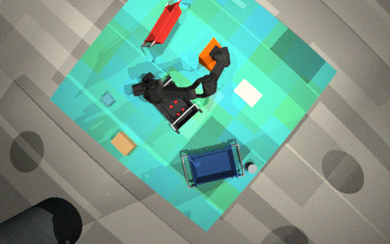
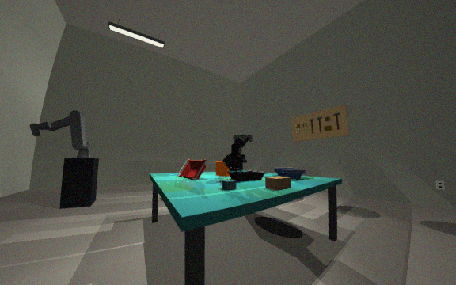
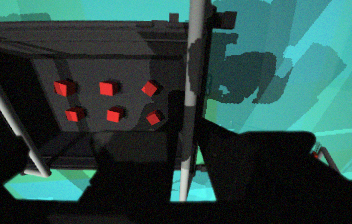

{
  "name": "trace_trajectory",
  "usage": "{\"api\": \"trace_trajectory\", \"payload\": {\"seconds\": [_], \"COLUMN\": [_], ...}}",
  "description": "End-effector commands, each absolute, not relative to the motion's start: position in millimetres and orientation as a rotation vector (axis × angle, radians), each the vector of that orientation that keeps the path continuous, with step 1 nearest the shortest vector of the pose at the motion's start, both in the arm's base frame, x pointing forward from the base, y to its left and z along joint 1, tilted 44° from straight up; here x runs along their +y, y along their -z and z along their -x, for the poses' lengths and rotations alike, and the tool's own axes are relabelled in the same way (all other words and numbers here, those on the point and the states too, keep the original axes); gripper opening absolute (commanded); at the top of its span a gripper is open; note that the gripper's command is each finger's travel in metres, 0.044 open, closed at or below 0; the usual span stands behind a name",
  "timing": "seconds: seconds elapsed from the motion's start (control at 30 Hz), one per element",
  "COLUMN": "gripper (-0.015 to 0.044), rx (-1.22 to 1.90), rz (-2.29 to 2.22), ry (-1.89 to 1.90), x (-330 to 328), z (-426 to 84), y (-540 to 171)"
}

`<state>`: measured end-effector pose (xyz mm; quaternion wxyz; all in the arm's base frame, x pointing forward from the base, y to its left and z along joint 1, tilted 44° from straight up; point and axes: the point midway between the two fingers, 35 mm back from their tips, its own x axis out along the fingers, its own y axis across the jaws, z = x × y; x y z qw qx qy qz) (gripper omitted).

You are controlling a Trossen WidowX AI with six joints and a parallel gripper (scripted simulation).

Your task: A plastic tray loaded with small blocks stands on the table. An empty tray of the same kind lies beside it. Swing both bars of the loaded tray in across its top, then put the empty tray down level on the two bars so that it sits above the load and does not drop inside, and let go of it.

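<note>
The black loaded tray [image 1: 164, 113] [image 2: 246, 176] stands upright with several small red blocks [image 1: 175, 102] [image 3: 108, 88] on its floor. One wire bar [image 1: 185, 116] [image 3: 7, 110] lies swung in across one end. The other bar [image 1: 168, 82] [image 3: 191, 90] appears raised near its end wall. My gripper [image 3: 185, 119] is slightly open at that bar, which passes between the fingertips in the wrist view; no firm grip shows. In the top view its fingertips are hidden. An empty blue tray [image 1: 215, 164] [image 2: 289, 174] stands level, bars out. An empty red tray [image 1: 165, 24] [image 2: 193, 169] is tipped on its side.
An orange block [image 1: 206, 54] [image 2: 222, 169] stands by the arm's base. A tan block [image 1: 123, 144] [image 2: 278, 183] and a small blue-grey block [image 1: 107, 99] [image 2: 229, 184] lie beyond the loaded tray. A white plate [image 1: 248, 92] and a grey cylinder [image 1: 252, 167] are also there.
</note>
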<state>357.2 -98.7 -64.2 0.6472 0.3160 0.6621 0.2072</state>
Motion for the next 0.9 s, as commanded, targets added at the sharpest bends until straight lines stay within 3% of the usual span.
{"api": "trace_trajectory", "payload": {"seconds": [0.0, 0.87], "gripper": [0.0082, 0.0082], "rx": [1.504, 1.506], "rz": [-0.723, -0.735], "ry": [-0.472, -0.467], "x": [-82, -101], "z": [-360, -358], "y": [60, 40]}}
